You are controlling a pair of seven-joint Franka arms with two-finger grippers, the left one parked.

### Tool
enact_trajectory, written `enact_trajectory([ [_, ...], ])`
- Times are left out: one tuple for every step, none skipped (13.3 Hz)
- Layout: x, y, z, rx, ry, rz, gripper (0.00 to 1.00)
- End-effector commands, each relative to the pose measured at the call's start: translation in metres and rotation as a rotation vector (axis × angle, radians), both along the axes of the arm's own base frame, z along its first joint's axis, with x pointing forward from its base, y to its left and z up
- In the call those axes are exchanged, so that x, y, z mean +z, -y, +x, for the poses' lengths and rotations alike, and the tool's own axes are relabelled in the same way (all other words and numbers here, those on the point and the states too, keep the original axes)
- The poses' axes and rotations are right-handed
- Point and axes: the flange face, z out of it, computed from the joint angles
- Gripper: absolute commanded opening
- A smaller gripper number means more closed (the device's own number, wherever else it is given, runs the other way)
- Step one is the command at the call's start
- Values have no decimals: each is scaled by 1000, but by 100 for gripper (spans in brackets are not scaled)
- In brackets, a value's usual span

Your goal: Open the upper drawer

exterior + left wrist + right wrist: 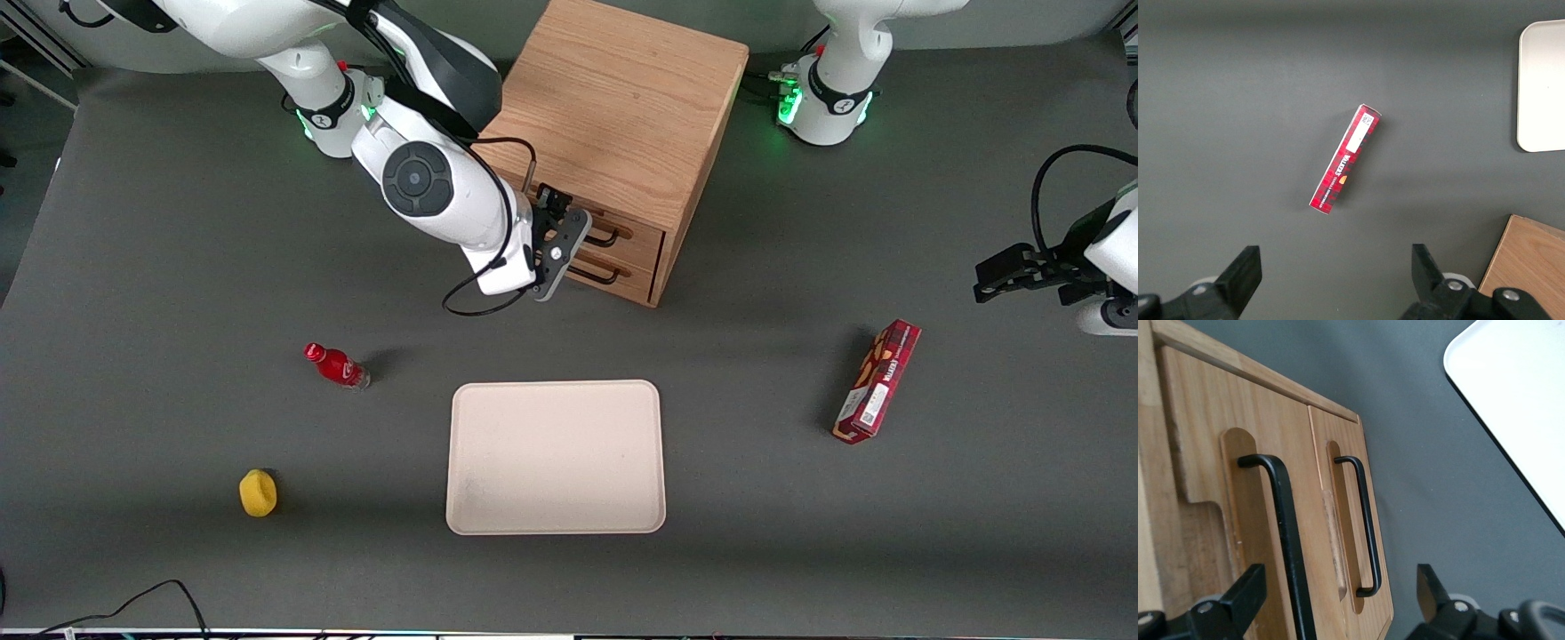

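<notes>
We start with the big gray table (178, 267). On it, at twelve o'clock from the middle of the front view, stands the wooden cabinet (622, 107). The flat, pale tray (556, 458) lies at six o'clock from the cabinet, nearer to the front camera.

The upper drawer (642, 233) sits in the cabinet's face, just under the wooden top, and the matching lower drawer (633, 271) is under it. Both look shut. The working arm's claw (1338, 577) is right in front of that face, up at the height of the upper drawer. Its two fingers (1245, 597) are spread wide and pinch nothing.

Toward the parked arm's end of the table lies a long red box (878, 382), at about three o'clock from the tray. A small red bottle (336, 365) lies at about ten o'clock from the tray, and a little yellow thing (258, 492) at about nine o'clock.

Last comes the thin black handle (1288, 540) of the upper drawer. This is the part that matters most. In the front view its long bar runs along the drawer face, from about ten o'clock to about four o'clock. In the wrist view the bar passes into the gap between the spread fingers, close to one of them. We think the claw needs to pinch across the bar, then pull away from the face, toward about half past six.
</notes>
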Motion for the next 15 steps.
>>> enact_trajectory([
  [-12, -5, -6, 10, 8, -10, 100],
  [-19, -5, -9, 12, 7, -14, 100],
  [-23, -5, -12, 14, 3, -19, 100],
  [-25, -5, -12, 15, 1, -20, 100],
  [-27, -5, -13, 17, 0, -24, 100],
  [-30, -4, -14, 18, 0, -26, 100],
  [-32, -4, -14, 21, 3, -23, 100],
  [-35, -3, -15, 26, 9, -27, 100],
  [-36, 1, -11, 31, 23, -37, 100],
  [-37, 7, -5, 27, 31, -39, 100],
  [-37, 9, -1, 48, 45, -24, 100],
  [-38, 15, 6, 39, 50, -26, 100],
  [-39, 19, 10, 34, 52, -28, 100],
  [-37, 21, 12, 36, 56, -24, 100],
  [-36, 22, 15, 40, 61, -19, 100],
])
